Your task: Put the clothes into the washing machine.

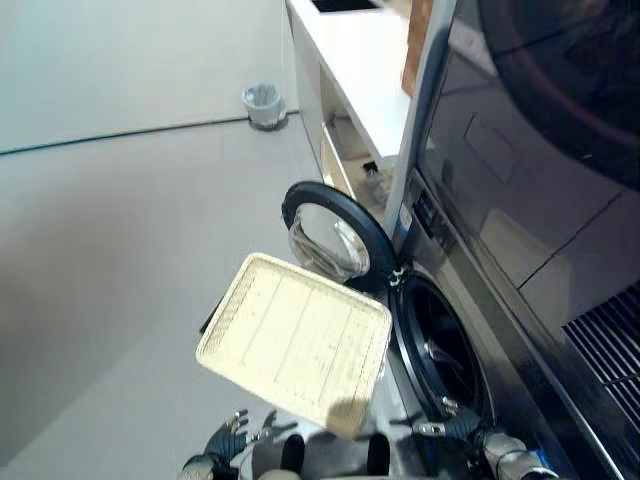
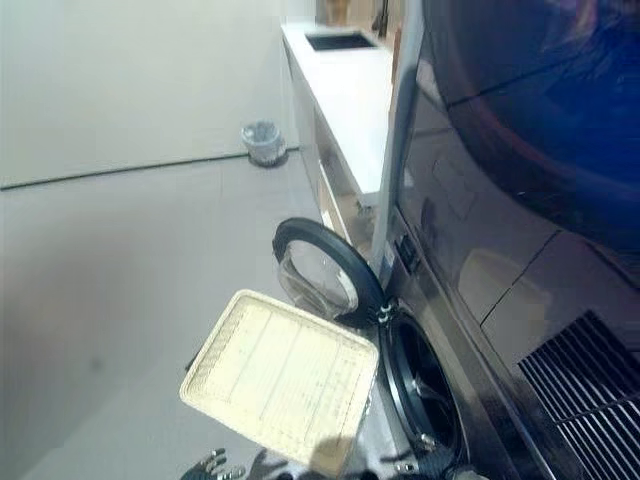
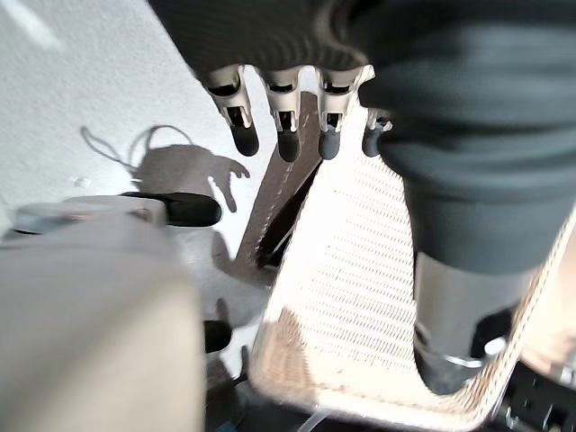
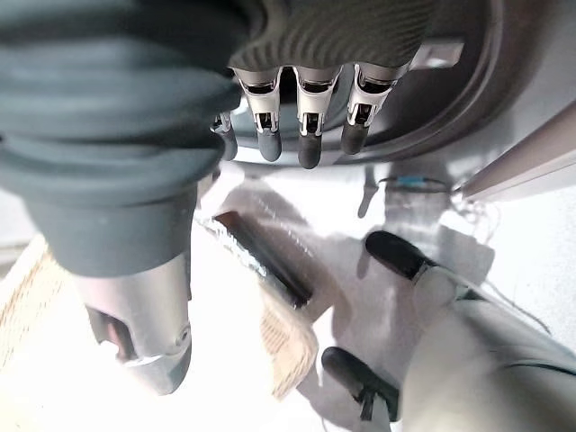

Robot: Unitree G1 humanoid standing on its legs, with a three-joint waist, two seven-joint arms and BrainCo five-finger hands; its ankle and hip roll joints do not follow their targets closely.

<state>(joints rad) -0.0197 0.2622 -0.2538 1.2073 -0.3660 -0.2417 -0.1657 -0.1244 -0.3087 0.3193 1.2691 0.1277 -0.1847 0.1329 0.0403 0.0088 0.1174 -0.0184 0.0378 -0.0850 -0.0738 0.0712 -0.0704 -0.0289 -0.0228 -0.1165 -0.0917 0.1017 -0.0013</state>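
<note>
The washing machine's round door [image 1: 325, 235] stands swung open, and the dark drum opening [image 1: 440, 345] shows beside it. A cream woven basket [image 1: 295, 340] sits on the floor in front of the opening, its bare pale bottom facing up. My left hand [image 1: 225, 443] hangs at the basket's near left corner, with its straight fingers [image 3: 288, 135] above the woven rim [image 3: 351, 297]. My right hand [image 1: 462, 428] is low by the drum's front, and its straight fingers [image 4: 306, 135] point at the drum's rim [image 4: 450, 99]. Neither hand holds anything.
A small grey bin [image 1: 264, 105] stands on the floor far back. A white counter [image 1: 360, 70] runs along the machine's far side. The machine's dark glossy front [image 1: 520, 180] and a vent grille [image 1: 610, 350] rise on the right. Open grey floor [image 1: 120, 260] lies to the left.
</note>
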